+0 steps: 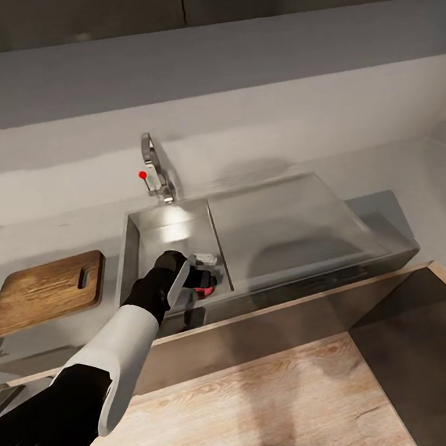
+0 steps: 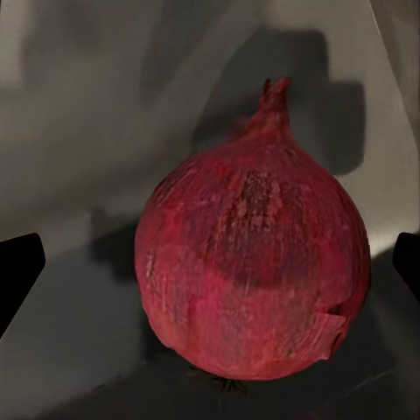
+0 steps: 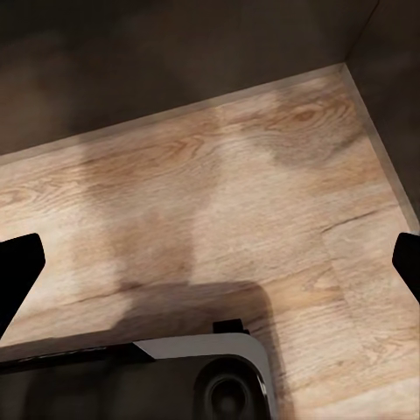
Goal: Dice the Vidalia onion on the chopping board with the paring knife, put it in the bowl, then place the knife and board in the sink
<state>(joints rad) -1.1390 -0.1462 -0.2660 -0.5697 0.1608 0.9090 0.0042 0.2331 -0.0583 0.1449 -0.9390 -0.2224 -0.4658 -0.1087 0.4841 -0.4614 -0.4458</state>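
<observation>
Left claw [image 1: 205, 279]: lowered into the sink [image 1: 141, 236], fingers spread wide, not gripping | Vidalia onion [image 2: 252, 271]: dark red bulb upright on the basin floor, directly ahead between the left claw's fingertips | Chopping board [image 1: 44, 291]: on the counter [image 1: 56, 229], well apart beside the basin | Right claw [image 3: 210, 262]: spread apart, empty, above the wood floor [image 3: 262, 175]

Sink [image 1: 279, 223] right half open above; tap [image 1: 157, 168] at rear, basin walls flank left gripper [image 1: 205, 275] and Vidalia onion [image 2: 254, 271]
</observation>
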